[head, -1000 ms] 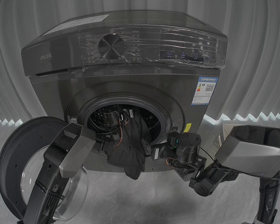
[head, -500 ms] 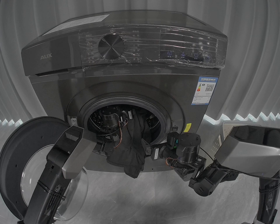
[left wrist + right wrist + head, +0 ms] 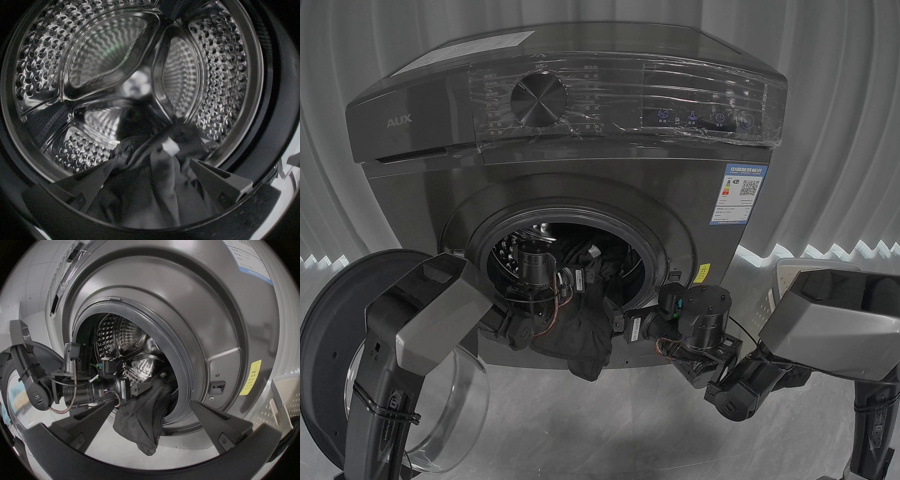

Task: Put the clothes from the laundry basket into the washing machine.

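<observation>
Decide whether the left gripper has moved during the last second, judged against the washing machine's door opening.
Yes. In the head view the left gripper has dropped and drawn back toward the lower rim of the door opening.

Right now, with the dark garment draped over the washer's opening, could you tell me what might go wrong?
The dark garment hangs partly outside over the opening's rim; with the left gripper open, it could slide to the floor. If the door were shut now, the cloth would likely be caught. The right gripper, also open, sits close to the left one, so they might collide.
</observation>
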Available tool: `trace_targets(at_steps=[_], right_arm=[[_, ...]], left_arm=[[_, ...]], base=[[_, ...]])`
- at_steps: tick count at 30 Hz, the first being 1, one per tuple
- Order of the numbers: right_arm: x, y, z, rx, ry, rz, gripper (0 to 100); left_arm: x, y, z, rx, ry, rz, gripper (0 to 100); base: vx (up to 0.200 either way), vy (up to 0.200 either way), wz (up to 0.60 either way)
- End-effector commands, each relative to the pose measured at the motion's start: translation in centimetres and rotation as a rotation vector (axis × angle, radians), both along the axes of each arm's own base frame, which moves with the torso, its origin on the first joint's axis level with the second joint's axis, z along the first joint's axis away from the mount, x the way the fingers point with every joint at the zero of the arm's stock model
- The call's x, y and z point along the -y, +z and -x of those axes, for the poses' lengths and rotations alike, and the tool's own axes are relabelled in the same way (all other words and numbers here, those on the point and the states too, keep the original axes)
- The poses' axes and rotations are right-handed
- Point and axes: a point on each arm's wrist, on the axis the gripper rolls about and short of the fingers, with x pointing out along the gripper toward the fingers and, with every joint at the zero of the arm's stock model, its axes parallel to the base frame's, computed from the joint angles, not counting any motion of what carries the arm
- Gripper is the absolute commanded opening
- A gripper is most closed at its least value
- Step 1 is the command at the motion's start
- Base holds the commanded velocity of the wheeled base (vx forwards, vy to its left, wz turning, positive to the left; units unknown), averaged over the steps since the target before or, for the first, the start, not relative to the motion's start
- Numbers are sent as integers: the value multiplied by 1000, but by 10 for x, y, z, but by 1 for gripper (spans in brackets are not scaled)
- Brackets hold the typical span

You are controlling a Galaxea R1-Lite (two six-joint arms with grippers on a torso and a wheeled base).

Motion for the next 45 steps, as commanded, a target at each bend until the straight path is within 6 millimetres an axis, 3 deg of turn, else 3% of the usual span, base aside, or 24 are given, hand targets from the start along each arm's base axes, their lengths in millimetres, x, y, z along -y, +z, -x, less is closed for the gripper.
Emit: trace_targets(at_steps=[1, 13, 21, 22, 28, 33, 40, 45], right_arm=[[0, -2, 0, -2, 1, 3, 100], [-2, -2, 1, -3, 4, 1, 100], [-2, -3, 1, -3, 4, 1, 100], [-2, -3, 1, -4, 4, 2, 100], [-3, -3, 1, -2, 7, 0, 100], [-3, -3, 1, -2, 7, 0, 100], [-3, -1, 1, 5, 7, -6, 100], [-4, 0, 0, 6, 7, -7, 100]], left_arm=[[-3, 4, 17, -48, -20, -28, 100], [-3, -40, 16, -121, -42, -80, 100], [3, -51, 12, -118, -48, -72, 100], [3, -52, 12, -121, -49, -70, 0], [4, -60, 11, -131, -49, -72, 0], [6, -52, 5, -96, -42, -50, 0], [3, -14, -40, 105, 107, 46, 0], [0, -7, -60, 176, 147, 72, 0]], base=[[0, 0, 0], [0, 0, 0], [0, 0, 0], [0, 0, 0], [0, 0, 0], [0, 0, 0], [0, 0, 0], [0, 0, 0]])
